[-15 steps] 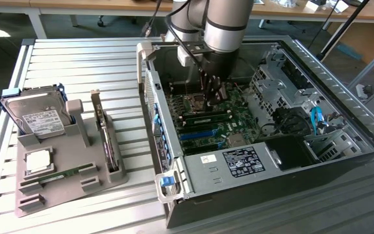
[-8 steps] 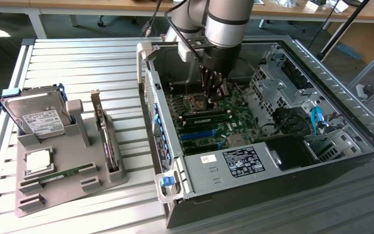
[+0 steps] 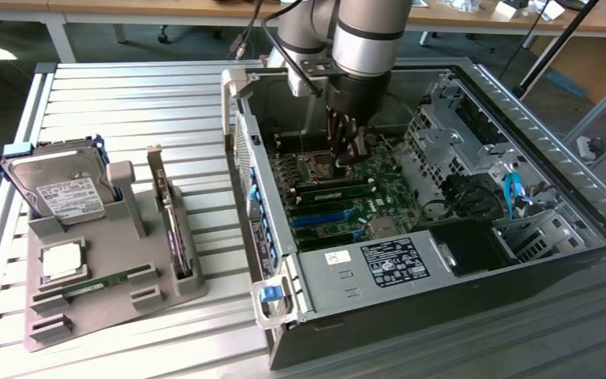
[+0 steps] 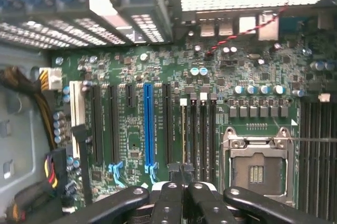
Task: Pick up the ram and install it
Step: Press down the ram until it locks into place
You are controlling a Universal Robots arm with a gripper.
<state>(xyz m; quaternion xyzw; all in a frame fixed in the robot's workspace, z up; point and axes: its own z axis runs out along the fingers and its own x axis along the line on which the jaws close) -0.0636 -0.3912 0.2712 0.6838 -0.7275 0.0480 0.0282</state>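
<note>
- Green motherboard (image 3: 361, 201) lying flat inside open computer case (image 3: 555, 134), on slatted metal bench (image 3: 124, 95).
- Gripper (image 3: 347, 150) lowered into case over board's middle, fingers closed together; whether anything sits between them cannot be told.
- From wrist view, gripper (image 4: 181, 190) poised just above memory slots (image 4: 197, 129), beside empty CPU socket (image 4: 258, 166); blue expansion slot (image 4: 148, 126) and black slots alongside.
- One ram stick (image 3: 334, 192) seated on board, just below gripper in exterior view.
- Second ram stick (image 3: 108, 280) lying in grey parts holder (image 3: 103, 308) near bench's edge at exterior view's left, well apart from gripper.
- Hard drive (image 3: 56, 185) upright at holder's far end; expansion card (image 3: 171, 225) on edge along holder's case-side.
- Drive cage (image 3: 461, 130), cables (image 3: 514, 193) crowding case's far side.
</note>
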